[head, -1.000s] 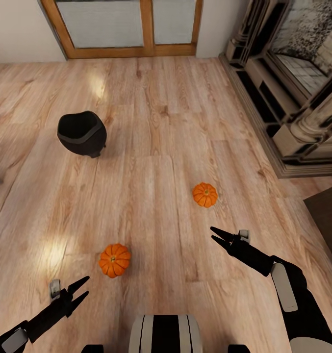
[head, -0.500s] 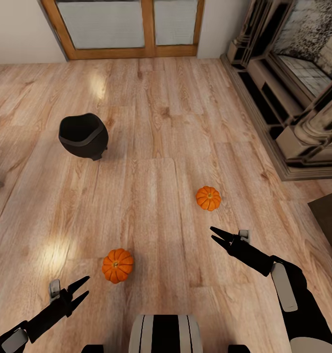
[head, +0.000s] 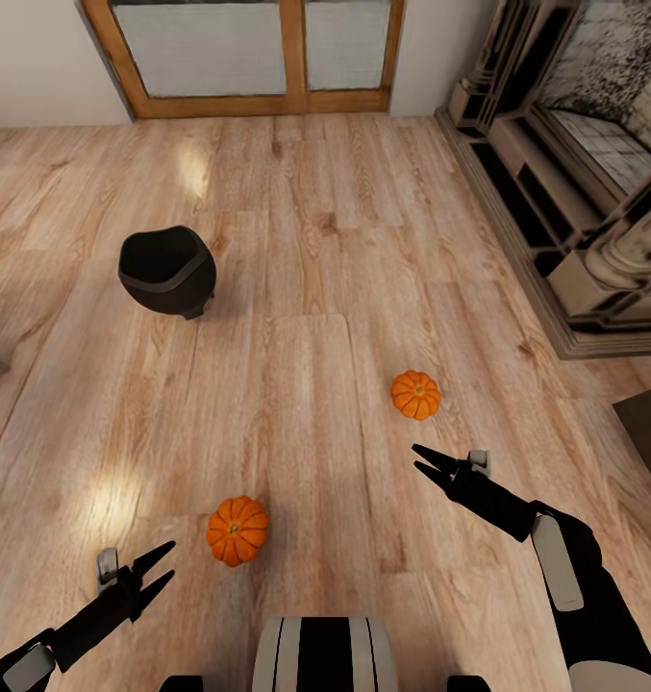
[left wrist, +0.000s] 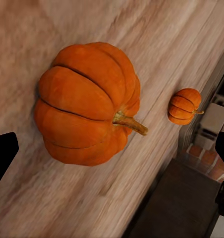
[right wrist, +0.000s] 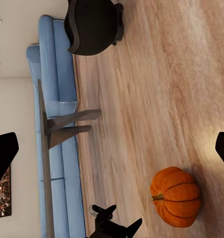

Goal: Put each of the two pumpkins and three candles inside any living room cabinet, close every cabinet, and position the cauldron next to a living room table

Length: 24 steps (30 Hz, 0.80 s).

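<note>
Pumpkins (head: pixel 237 530) (head: pixel 415 395) lie on floor (head: pixel 306 288), cauldron (head: pixel 166 270) apart — nothing stored; my left gripper (head: pixel 160 565) and right gripper (head: pixel 422 461) are open, empty.

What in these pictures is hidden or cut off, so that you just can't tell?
- Small grey object behind the right claw, head view: partly covered by the claw; unidentifiable.
- Another grey object beside the left claw, head view: too small to name.
- Dark brown surface, head view: cut off by the right edge.
- Cauldron interior, head view: too dark to see contents.
- Table, right wrist view: seen edge-on, so its top is hidden.
</note>
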Tool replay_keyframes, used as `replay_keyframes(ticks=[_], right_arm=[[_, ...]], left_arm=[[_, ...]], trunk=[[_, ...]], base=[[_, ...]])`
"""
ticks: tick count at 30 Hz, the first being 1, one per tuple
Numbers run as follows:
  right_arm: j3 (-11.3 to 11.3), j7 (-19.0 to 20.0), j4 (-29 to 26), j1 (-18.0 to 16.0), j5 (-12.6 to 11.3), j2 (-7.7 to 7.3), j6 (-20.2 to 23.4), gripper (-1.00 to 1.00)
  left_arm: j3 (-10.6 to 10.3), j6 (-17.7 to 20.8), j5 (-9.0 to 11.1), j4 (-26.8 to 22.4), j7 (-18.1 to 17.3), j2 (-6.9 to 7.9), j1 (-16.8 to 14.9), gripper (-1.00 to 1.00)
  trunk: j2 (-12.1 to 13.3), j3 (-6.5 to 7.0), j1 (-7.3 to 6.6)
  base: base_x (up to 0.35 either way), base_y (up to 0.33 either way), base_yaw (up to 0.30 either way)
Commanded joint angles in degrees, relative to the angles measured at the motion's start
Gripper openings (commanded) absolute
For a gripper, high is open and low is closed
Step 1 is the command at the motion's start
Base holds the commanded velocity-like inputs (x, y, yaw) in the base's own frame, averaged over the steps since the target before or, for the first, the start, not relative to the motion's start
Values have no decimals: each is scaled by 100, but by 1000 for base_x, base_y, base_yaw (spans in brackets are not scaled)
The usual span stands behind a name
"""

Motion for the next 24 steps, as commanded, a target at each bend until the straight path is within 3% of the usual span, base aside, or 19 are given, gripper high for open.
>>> replay_keyframes(ticks=[1, 8, 19, 24], right_arm=[[-7, 17, 0, -3, 2, 1, 25, 100], [-8, 20, 0, -3, 1, 1, 25, 100], [-7, 25, 0, -3, 1, 1, 25, 100], [-5, 26, 0, -3, 1, 1, 25, 100]], left_arm=[[-46, 58, 60, 1, -13, 3, -3, 100], [-43, 60, 60, 1, -13, 3, -3, 100], [-43, 45, 60, 1, -14, 3, -3, 100], [-50, 39, 60, -2, -16, 3, -3, 100]], trunk=[[-1, -3, 0], [-1, -3, 0], [-16, -247, 28], [-17, -269, 31]], base=[[52, 15, 0], [18, 5, 0], [1, 0, 0], [0, 0, 0]])
